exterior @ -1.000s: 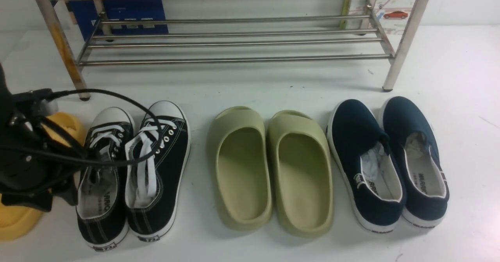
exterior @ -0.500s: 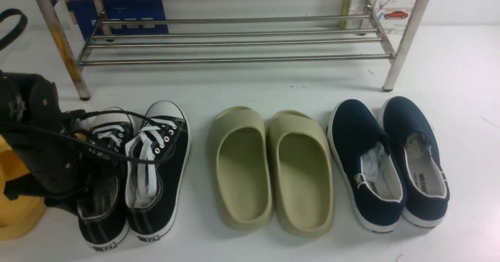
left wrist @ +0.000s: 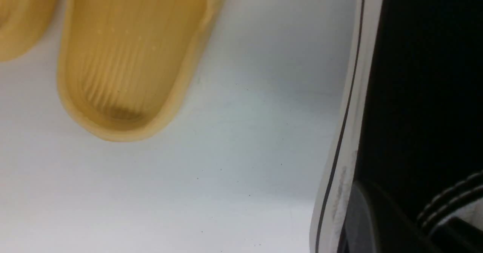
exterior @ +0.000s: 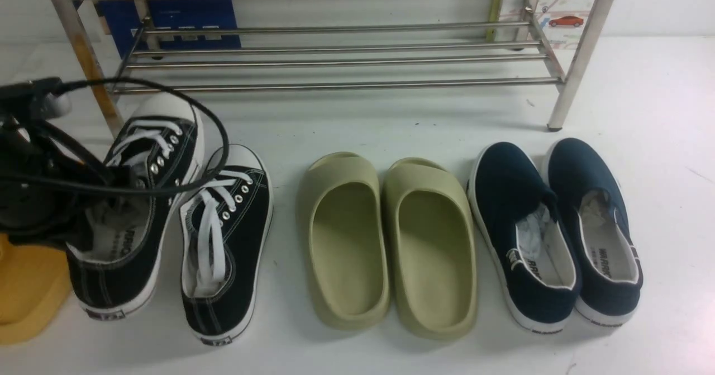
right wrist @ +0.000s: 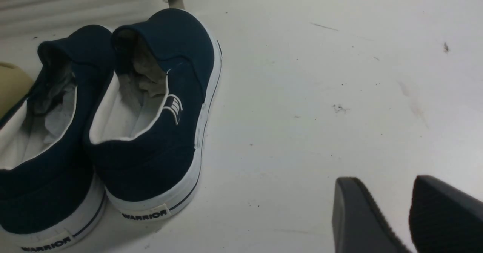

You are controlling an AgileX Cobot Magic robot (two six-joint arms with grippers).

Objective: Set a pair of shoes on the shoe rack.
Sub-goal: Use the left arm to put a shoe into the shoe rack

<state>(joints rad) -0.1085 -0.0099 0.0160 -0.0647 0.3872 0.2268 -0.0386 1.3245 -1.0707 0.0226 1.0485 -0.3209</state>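
Black white-laced sneaker (exterior: 120, 274) toe-up, clamped in left claw (exterior: 72, 232), right claw (right wrist: 400, 215) parted, empty

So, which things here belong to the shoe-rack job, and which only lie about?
Job: pair of black canvas sneakers with white laces; shiny steel tube shoe rack.
Lying about: olive-green foam slides; navy canvas slip-on shoes; yellow foam slide.

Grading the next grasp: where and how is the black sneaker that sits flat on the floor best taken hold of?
Pinch the heel collar of the floor sneaker from above, one finger inside the open mouth and one outside. It sits upright on its sole, mouth up, heel nearest the robot. The lifted sneaker crowds its left side, so the heel end looks freest.
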